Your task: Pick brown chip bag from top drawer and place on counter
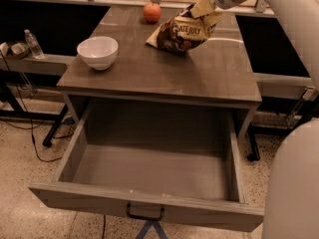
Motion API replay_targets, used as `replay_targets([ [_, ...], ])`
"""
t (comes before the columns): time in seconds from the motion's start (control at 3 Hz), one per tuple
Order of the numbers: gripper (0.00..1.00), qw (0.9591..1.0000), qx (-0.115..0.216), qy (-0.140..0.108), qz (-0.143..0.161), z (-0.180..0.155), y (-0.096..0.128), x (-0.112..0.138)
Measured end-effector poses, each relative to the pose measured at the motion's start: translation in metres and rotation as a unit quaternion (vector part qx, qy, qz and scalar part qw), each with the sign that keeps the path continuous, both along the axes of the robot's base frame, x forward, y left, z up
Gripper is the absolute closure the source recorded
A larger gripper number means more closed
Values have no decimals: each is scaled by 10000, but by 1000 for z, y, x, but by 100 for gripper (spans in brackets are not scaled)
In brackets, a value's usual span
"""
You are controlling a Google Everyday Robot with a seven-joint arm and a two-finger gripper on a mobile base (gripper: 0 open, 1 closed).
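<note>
While the top drawer stands open, the tool releases the brown chip bag.
Its lower end appears to touch the table, near an apple.

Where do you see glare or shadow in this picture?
Camera view: soft glare lies on the counter right of the brown chip bag, below the gripper at the bag's top end; the back of the top drawer is in shadow under the counter.
</note>
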State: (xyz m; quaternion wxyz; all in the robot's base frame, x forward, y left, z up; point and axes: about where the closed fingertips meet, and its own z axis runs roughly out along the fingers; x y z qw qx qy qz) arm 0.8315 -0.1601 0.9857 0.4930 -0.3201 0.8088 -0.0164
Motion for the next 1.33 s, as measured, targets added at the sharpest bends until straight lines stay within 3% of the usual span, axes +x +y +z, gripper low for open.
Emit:
replay_targets([
  [0.33,0,10000,1,9,5,-1,1,0],
  [0.67,0,9995,302,20,-69,6,-6,-6],
  [1.0,0,9970,704,-75,-298,35,-38,-24],
  [1.33,0,9900,1190,-503,-566,82,-86,-54],
])
